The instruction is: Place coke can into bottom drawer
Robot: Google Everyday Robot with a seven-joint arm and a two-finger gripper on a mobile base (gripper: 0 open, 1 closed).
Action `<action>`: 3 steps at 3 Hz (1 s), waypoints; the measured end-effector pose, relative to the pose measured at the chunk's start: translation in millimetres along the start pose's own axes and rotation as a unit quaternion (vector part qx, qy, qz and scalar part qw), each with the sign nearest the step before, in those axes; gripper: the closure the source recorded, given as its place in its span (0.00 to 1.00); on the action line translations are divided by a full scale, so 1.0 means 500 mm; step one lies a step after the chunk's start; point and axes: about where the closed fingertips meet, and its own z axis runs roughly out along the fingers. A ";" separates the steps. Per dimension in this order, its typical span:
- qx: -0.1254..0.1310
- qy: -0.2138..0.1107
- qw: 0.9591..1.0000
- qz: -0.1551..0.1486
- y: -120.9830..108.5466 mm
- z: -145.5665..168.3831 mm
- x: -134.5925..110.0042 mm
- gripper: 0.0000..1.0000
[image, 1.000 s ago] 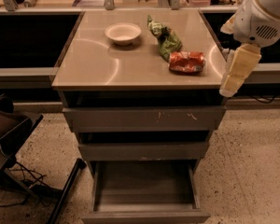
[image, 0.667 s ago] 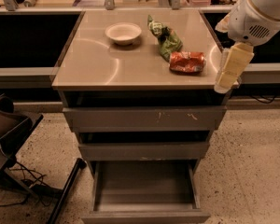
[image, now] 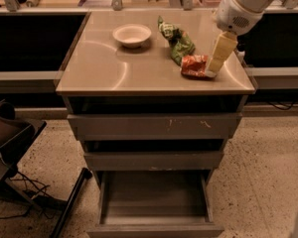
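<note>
1. Red can [image: 192, 66] lies on the smooth desk [image: 104, 73], touching a wrinkly green bag [image: 178, 41]
2. Cream gripper [image: 212, 72] at the can's right end; its grip cannot be told
3. Boxy bottom drawer [image: 154, 200] open

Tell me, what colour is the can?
The can is red-orange with white marks, camera view; the gripper is at its right end.

Your gripper [image: 213, 69] is raised near the right end of the coke can [image: 193, 65], which lies on its side on the cabinet top [image: 109, 71] just beside the green snack bag [image: 178, 41]. The pale bowl [image: 132, 34] sits further back-left, and the bottom drawer [image: 154, 229] is pulled open
</note>
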 end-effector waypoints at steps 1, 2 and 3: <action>-0.007 -0.005 1.000 0.001 -0.079 0.069 -0.020 0.00; -0.007 -0.005 1.000 0.001 -0.079 0.069 -0.020 0.00; -0.035 -0.016 0.999 0.008 -0.075 0.129 -0.006 0.00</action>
